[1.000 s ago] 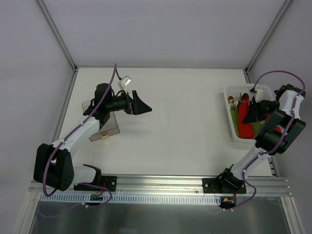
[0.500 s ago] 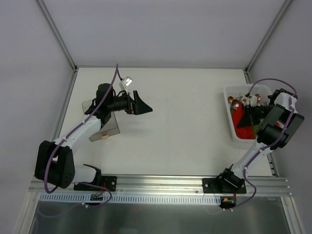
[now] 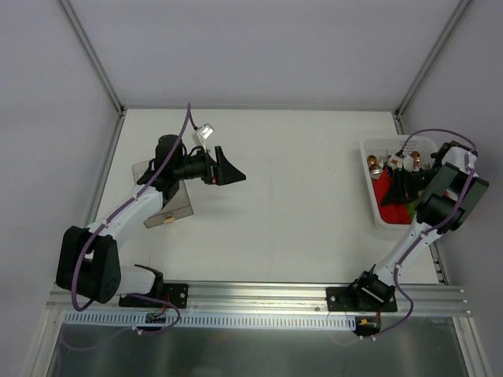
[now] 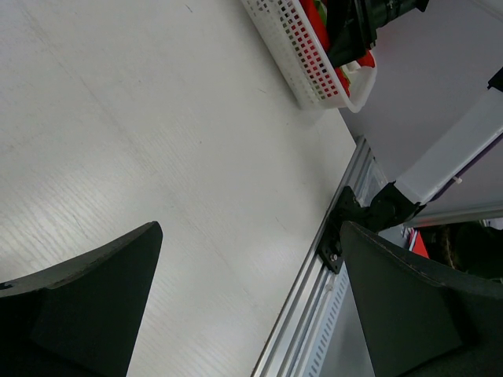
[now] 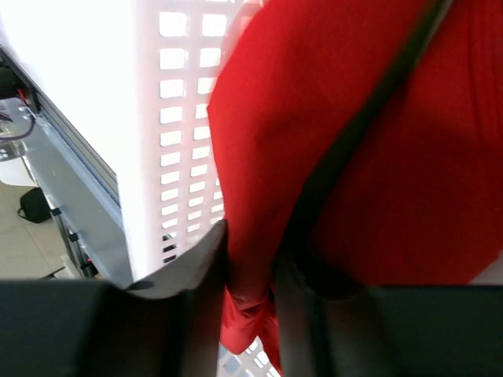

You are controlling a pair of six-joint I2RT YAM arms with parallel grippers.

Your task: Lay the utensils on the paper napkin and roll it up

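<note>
Utensils [image 3: 376, 167] show only as tiny shiny cutlery ends at the far end of the white perforated plastic basket [image 3: 368, 192], which sits at the right edge of the pale table [image 3: 299, 181]. They are too small to tell their kind. The red paper napkin [image 3: 385, 194] lies inside that basket, with a scrap of green beside it. The right tool [image 3: 405, 185] reaches down into the basket. In the right wrist view its fingers [image 5: 196, 322] stand close together, loosening around a fold of the red napkin that fills the gap between them. The left tool [image 3: 228, 169] hangs over the left part of the table, well apart from the basket. Its jaws are spread wide and grasp nothing. A grey-brown box lies on the table under the left arm.
</note>
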